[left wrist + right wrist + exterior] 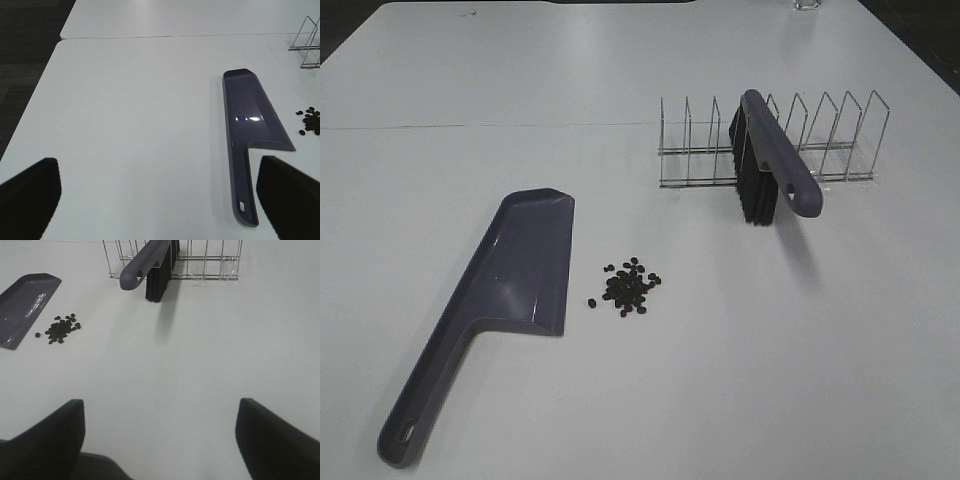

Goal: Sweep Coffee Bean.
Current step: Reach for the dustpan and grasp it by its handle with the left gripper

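Note:
A small pile of dark coffee beans (629, 287) lies on the white table, just right of the purple-grey dustpan (515, 275); the beans also show in the left wrist view (312, 120) and the right wrist view (61, 329). The dustpan (252, 120) lies flat, its handle toward the front left. The brush (772, 160) with black bristles leans in a wire rack (820, 140); it also shows in the right wrist view (147, 262). My left gripper (160, 192) is open and empty, short of the dustpan handle. My right gripper (160, 435) is open and empty, well short of the brush.
The wire rack (205, 260) stands at the back right of the table. A seam (480, 126) runs across the table behind the dustpan. The table's left edge (35, 95) drops to dark floor.

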{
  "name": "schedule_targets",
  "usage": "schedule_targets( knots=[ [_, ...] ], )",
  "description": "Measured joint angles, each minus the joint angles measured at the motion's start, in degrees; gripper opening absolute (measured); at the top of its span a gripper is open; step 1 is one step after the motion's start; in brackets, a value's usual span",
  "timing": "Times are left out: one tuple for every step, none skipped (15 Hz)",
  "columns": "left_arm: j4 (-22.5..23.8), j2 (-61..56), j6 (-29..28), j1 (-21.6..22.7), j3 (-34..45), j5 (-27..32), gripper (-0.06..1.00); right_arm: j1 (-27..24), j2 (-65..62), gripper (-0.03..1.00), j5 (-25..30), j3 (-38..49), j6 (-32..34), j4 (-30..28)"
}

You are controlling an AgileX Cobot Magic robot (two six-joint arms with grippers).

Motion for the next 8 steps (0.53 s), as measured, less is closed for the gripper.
schedule_targets(
  knots=[
    [0.0,0.0,0.0,0.0,0.0,0.0,0.99,0.0,0.0,0.73,0.0,0.0,0.0,0.0],
    [0.0,0.0,0.0,0.0,0.0,0.0,0.99,0.0,0.0,0.73,0.0,0.0,0.0,0.0],
    [0.0,0.0,0.0,0.0,0.0,0.0,0.99,0.0,0.0,0.73,0.0,0.0,0.0,0.0],
    [0.0,0.0,0.0,0.0,0.0,0.0,0.99,0.0,0.0,0.73,0.0,0.0,0.0,0.0],
    [0.0,0.0,0.0,0.0,0.0,0.0,0.99,0.0,0.0,0.73,0.0,0.0,0.0,0.0],
    [0.0,0.0,0.0,0.0,0.0,0.0,0.99,0.0,0.0,0.73,0.0,0.0,0.0,0.0],
    [0.0,0.0,0.0,0.0,0.0,0.0,0.99,0.0,0.0,0.73,0.0,0.0,0.0,0.0],
    [0.0,0.0,0.0,0.0,0.0,0.0,0.99,0.0,0.0,0.73,0.0,0.0,0.0,0.0]
  ],
)
